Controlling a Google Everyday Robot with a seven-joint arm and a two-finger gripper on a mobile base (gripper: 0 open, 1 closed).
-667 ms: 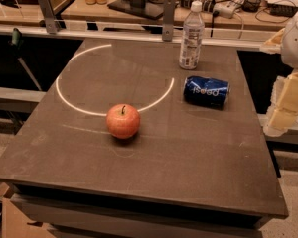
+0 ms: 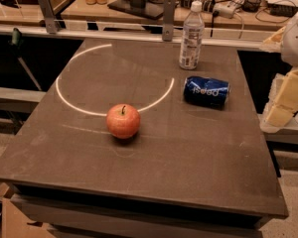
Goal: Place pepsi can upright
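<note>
**Can on its side, whole job left**

The pepsi can [image 2: 206,91] lies on its side near the counter's [image 2: 139,182] right edge, toward the far right corner. The gripper [image 2: 284,103] hangs beyond that edge, apart from the can; it is open. Grasping and uprighting remain.

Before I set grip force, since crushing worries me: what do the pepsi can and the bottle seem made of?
The pepsi can looks like aluminium: glossy blue print, silvery rim. The bottle looks like clear plastic: see-through wall, white cap. The hand hangs right of the table.
</note>
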